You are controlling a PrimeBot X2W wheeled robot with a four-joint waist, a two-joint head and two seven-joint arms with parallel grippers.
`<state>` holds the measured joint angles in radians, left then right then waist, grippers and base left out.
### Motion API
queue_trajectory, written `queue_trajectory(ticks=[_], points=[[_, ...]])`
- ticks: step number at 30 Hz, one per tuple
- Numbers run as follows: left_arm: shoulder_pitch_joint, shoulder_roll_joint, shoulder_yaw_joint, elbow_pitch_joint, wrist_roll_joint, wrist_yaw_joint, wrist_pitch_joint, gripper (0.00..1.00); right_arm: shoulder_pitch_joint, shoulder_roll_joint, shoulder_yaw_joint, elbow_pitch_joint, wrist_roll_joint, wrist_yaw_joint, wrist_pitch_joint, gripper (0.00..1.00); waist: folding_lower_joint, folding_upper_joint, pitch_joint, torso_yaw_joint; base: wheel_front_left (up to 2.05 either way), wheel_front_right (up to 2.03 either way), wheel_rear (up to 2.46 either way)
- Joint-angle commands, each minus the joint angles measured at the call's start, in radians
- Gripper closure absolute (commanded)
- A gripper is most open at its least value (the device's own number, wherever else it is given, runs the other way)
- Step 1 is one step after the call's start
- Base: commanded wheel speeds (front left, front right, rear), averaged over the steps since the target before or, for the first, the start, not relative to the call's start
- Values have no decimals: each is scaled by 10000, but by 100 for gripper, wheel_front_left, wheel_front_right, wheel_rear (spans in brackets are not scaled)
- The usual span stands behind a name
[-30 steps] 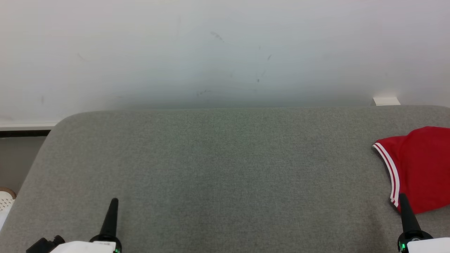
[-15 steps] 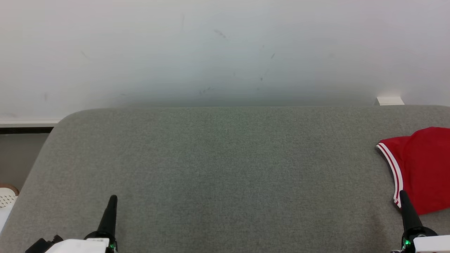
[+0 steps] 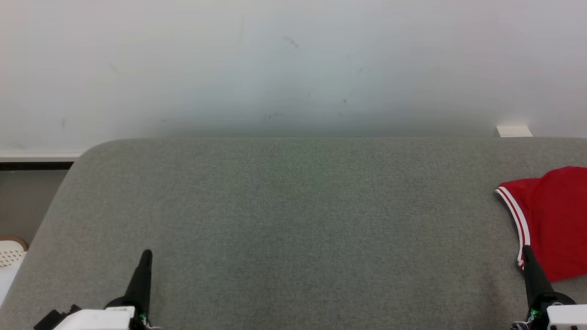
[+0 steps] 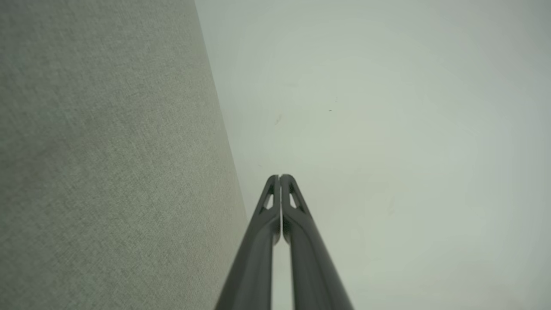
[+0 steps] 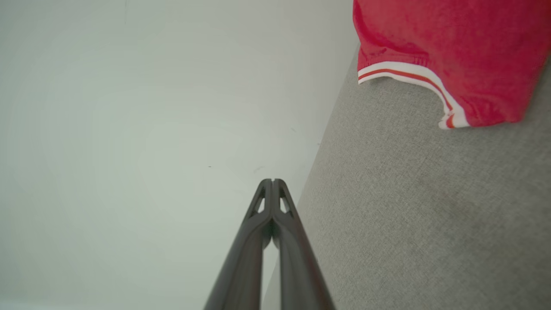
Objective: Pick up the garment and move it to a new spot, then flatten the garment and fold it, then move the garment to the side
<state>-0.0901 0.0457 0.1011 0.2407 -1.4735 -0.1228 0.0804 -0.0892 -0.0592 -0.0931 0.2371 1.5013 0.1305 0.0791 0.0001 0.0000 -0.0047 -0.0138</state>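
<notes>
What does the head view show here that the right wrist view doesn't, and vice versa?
Head view adds the left tool at lower left, a white perforated object beside the grey padded surface, and a white block by the wall. Right wrist view adds a look along the right tool, its two fingers pressed together with nothing between them. Both share the red garment with its white-striped edge lying on that surface, the wall and the right tool.

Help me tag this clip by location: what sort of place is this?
Likely an indoor test room, not clearly a home: a wide grey fabric-covered surface stands against a plain, scuffed white wall, with a red garment with white trim lying at its right edge.
</notes>
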Motion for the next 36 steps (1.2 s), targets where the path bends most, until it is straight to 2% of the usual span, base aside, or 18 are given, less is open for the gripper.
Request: queue_trajectory(ticks=[1,18,36], points=[[-120,70,57,-5,-291,-57,66,100,-127,4,-55,14,179,4,49,100,-1,0,6,11,0,0,0],[-238,75,158,61,-1480,-113,379,100,-251,68,-211,94,1191,4,353,100,-1,0,78,137,0,0,0],[-232,74,152,57,-1453,-103,378,100,-245,73,-219,93,1133,4,357,100,-1,0,78,138,0,0,0]])
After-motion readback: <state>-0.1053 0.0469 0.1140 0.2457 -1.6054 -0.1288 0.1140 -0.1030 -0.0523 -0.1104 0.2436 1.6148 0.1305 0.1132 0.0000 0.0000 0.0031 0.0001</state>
